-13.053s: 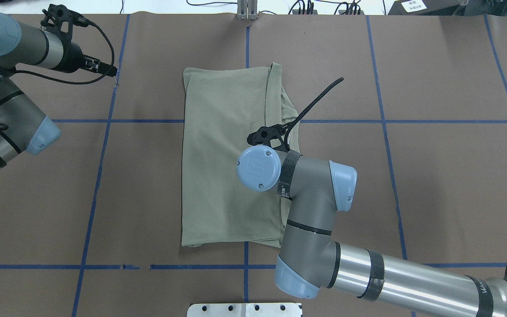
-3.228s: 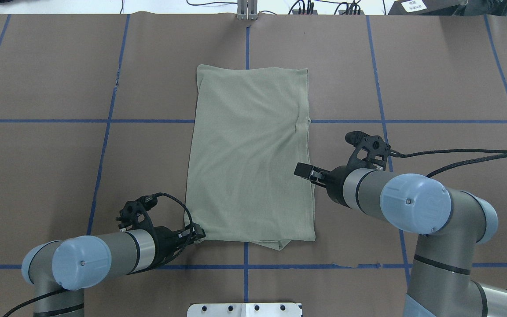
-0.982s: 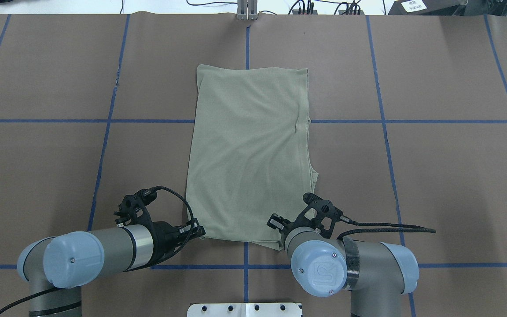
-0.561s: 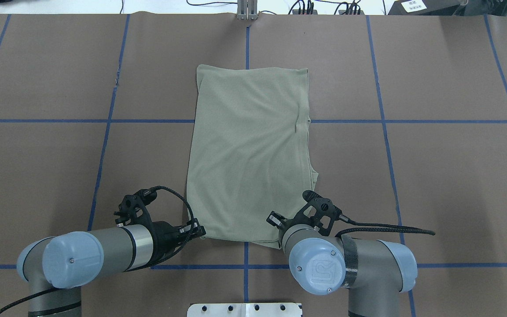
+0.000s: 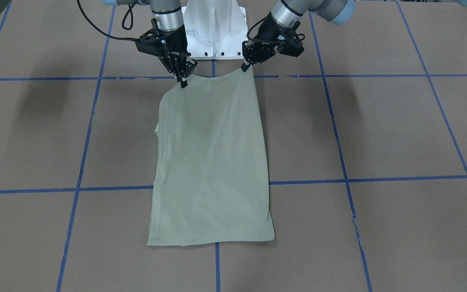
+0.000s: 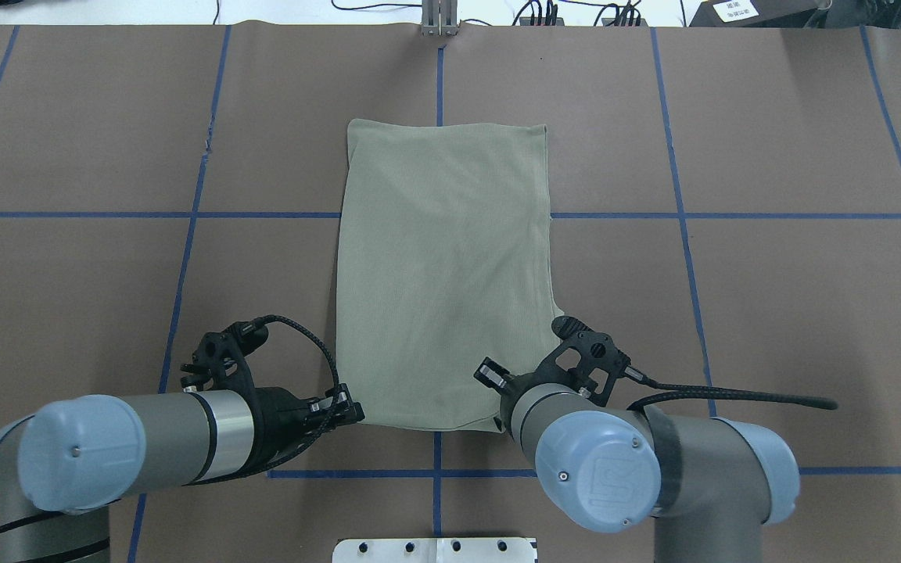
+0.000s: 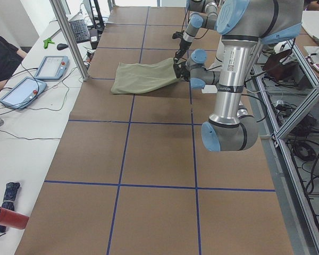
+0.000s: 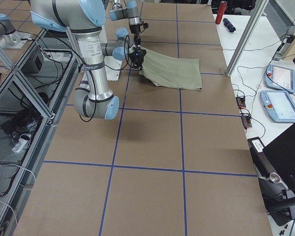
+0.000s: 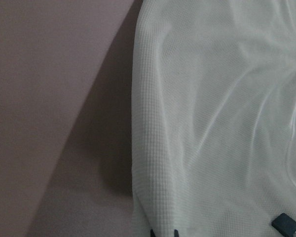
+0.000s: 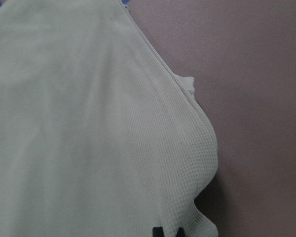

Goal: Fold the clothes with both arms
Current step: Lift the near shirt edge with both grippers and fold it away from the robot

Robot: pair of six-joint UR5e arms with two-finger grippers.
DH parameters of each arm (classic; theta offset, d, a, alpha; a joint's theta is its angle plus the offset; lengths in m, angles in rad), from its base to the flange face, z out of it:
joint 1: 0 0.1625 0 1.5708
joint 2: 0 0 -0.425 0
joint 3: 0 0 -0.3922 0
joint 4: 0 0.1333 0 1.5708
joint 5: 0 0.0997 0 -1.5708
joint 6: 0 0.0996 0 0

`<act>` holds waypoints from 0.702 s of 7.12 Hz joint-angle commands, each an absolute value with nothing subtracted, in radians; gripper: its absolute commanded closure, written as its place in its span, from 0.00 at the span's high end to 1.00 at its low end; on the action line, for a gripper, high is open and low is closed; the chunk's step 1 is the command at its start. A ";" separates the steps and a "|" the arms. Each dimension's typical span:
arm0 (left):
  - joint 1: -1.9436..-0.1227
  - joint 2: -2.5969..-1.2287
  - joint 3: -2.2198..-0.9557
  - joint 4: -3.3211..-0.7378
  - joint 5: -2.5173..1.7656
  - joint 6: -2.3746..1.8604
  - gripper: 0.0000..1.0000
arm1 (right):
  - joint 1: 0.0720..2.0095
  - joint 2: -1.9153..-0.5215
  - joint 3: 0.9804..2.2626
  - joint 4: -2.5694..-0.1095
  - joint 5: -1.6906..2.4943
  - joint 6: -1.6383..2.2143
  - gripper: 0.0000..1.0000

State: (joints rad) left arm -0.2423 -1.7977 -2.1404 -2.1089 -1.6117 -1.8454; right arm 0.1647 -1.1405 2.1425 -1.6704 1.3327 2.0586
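Left arm (image 6: 130, 450): overhead view, in from 8 o'clock, forearm low. Left gripper (image 6: 351, 411) aimed 3 o'clock, pinched on shirt (image 6: 443, 274) corner. Right arm (image 6: 701, 469): in from 5 o'clock. Right gripper (image 5: 183, 82) aimed 10 o'clock, tipped down, pinched likewise.

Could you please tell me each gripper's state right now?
Left gripper: closed on the shirt, near corner.
Right gripper: closed on its other near corner.

Soft, even light falls from overhead, so the brown surface (image 5: 379, 129) shows no glare and carries only two blurred grey shadows flanking the shirt (image 5: 211, 162). Up close in the wrist views the cloth washes out almost white and a little soft, with a darker shadow on the surface beside its edge, while the wide-angled side views make the upright posts (image 7: 69, 40) lean outward.
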 commanded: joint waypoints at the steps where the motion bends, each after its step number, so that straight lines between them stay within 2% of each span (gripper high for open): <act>1: -0.250 -1.810 -2.418 -1.825 -1.680 -1.842 0.00 | 0.123 -1.137 2.449 -1.921 1.354 2.059 0.00; 2: -0.250 -1.812 -2.462 -1.774 -1.699 -1.844 0.00 | 0.147 -1.129 2.469 -1.925 1.377 2.056 0.00; 3: -0.256 -1.828 -2.436 -1.770 -1.701 -1.842 0.00 | 0.150 -1.124 2.441 -1.924 1.385 2.046 0.00; 5: -0.316 -1.937 -2.261 -1.770 -1.694 -1.757 0.00 | 0.210 -1.038 2.265 -1.892 1.381 1.981 0.00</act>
State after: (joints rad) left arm -0.2764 -1.8688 -2.3634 -1.7744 -1.6960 -1.8122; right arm 0.1707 -1.0953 2.3648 -1.9105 1.3807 2.0233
